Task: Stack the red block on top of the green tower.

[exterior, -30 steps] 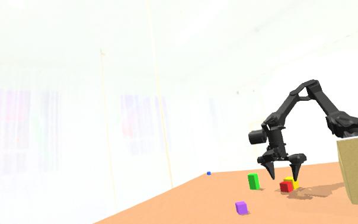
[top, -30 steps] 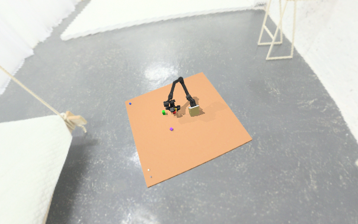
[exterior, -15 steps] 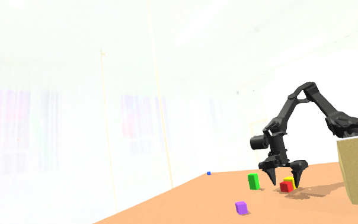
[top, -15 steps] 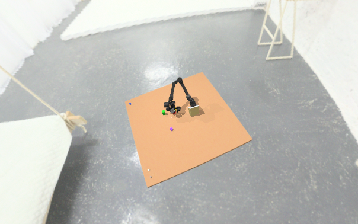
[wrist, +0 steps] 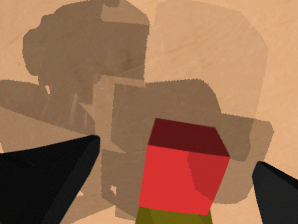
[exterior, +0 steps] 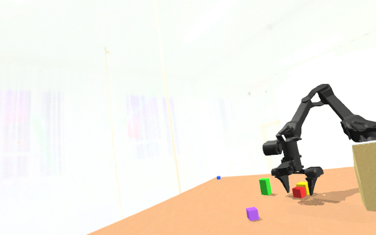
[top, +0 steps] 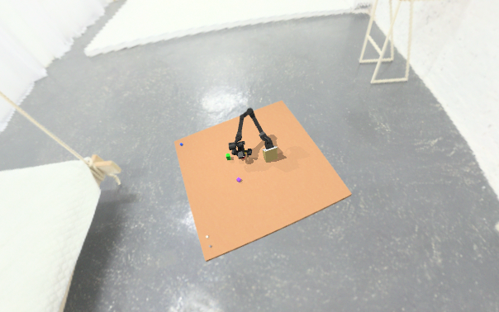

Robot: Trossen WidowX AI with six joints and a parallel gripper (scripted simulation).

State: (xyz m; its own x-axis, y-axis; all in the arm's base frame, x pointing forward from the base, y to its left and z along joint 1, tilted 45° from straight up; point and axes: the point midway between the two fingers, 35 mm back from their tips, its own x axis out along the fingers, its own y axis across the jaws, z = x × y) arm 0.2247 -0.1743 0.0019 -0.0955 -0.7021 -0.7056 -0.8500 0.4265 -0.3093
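Observation:
The red block [exterior: 299, 193] [wrist: 182, 175] rests on the orange board, touching or nearly touching a yellow block [exterior: 302, 184] [wrist: 174, 216]. The green tower [top: 228, 157] [exterior: 265, 187] stands upright to the left of both in the top and exterior views. It is outside the wrist view. My gripper [exterior: 299, 193] [wrist: 181, 159] is open and points down, with its fingertips low, close to the board. In the wrist view the red block lies between the two fingers, nearer the right one, with space on both sides. In the top view the gripper mostly hides the red block.
A purple block [top: 239, 180] [exterior: 252, 214] lies toward the exterior camera. A blue block [top: 181, 144] [exterior: 218, 178] is near a far corner of the board [top: 268, 206]. A tan box [top: 270, 154] [exterior: 367, 177] stands by the arm's base. Two tiny objects lie near another corner.

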